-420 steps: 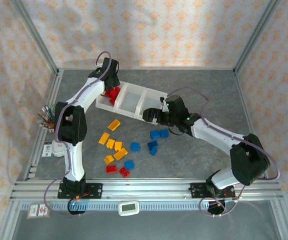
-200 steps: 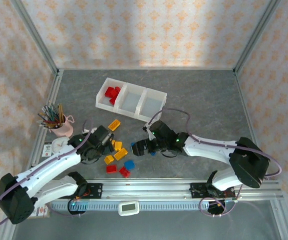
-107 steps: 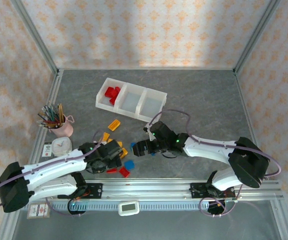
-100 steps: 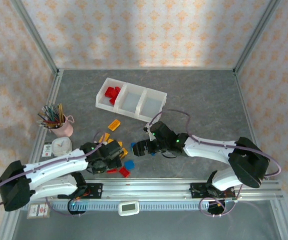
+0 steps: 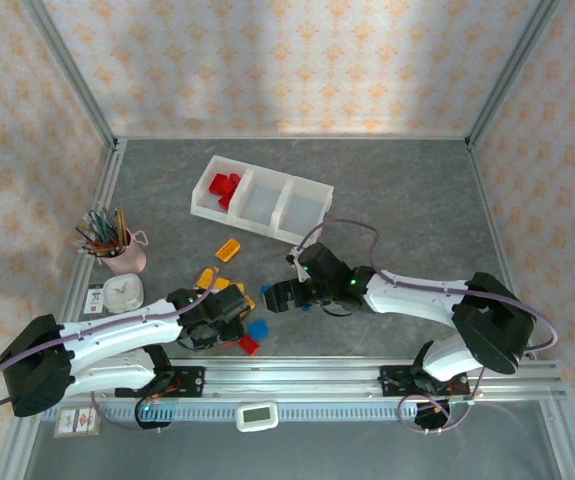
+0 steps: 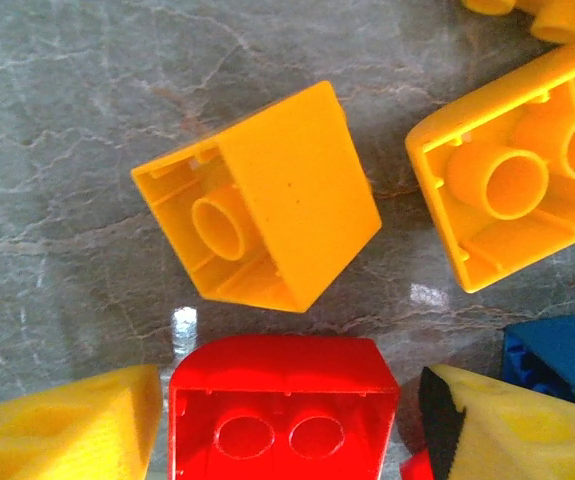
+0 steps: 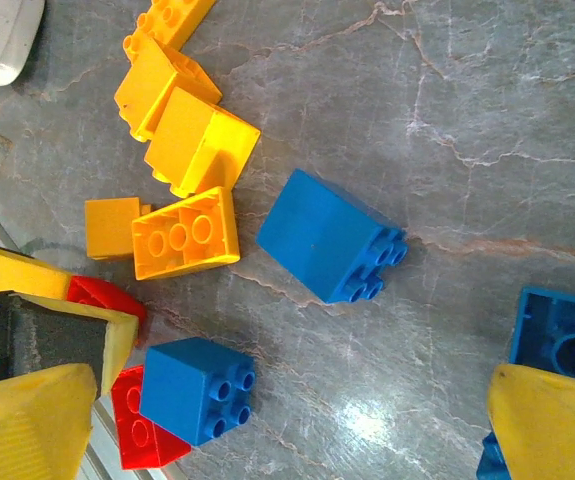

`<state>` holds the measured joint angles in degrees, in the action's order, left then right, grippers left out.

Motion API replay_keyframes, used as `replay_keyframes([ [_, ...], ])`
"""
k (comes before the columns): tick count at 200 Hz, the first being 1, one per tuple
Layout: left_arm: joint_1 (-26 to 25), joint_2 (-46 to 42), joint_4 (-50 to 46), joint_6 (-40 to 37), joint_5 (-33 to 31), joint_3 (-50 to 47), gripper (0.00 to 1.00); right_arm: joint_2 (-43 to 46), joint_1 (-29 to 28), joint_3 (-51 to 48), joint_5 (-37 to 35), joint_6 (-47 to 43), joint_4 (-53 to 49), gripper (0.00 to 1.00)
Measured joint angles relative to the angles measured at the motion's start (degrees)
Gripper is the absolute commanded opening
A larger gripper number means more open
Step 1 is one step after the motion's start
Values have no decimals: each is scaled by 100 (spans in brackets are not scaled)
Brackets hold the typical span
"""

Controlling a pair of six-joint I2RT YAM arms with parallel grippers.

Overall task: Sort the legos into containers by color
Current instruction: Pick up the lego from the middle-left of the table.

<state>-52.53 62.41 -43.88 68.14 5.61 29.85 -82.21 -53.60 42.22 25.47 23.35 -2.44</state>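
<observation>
Grey marble tabletop (image 6: 57, 150): left pincer (image 6: 287, 432) straddles red lego (image 6: 279, 385), grip unclear; right pincer (image 7: 287, 420) spread wide

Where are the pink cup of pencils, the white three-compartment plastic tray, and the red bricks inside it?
Pink cup of pencils (image 5: 120, 262): top view, its pink wall.
White three-compartment plastic tray (image 5: 242, 224): top view, its near wall.
Red bricks (image 5: 227, 186) in tray: top view, middle of the pile.
</observation>
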Motion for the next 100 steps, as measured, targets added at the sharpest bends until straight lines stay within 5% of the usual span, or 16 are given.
replay_keyframes([
  [100,2,-205,177,149,-26,-111,39,-24,0,28,-20,4,-9,100],
])
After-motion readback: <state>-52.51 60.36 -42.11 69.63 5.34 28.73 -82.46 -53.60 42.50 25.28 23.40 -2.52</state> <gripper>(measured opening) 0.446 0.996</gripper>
